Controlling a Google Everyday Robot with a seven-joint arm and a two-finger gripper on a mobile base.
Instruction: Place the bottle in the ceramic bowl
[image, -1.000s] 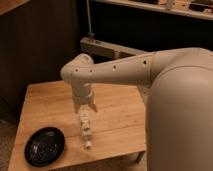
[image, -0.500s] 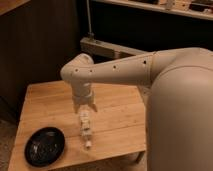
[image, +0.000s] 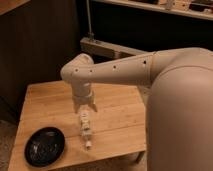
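Remote inspection, single camera view.

Claw (image: 85, 110): stands over the middle of the tabletop (image: 47, 100), a little toward the near edge, pointing straight down.

Bottle (image: 86, 129): shows directly beneath the claw as a slim pale shape with an orange tint. It runs from the claw's tip toward the near edge, white end farthest from the claw. The two appear to meet. I cannot tell how far the claw is open, nor whether it has hold of the bottle or only stands over it. I also cannot tell whether the bottle rests on the wood or hangs clear of it.

Ceramic bowl (image: 45, 146): sits at the near left corner as the camera sees it, glossy black, with nothing visible inside. It is well apart from the bottle, so the bottle is not yet in it.

Judgement: claw and bottle share one line, which suits a top-down grasp. Bare wood lies between bottle and bowl, so I would expect an unobstructed move along the near edge toward that corner.

Arm pose: the forearm (image: 125, 70) reaches in from the right edge, roughly level, to a rounded wrist joint (image: 80, 72) above the centre, then turns vertically downward
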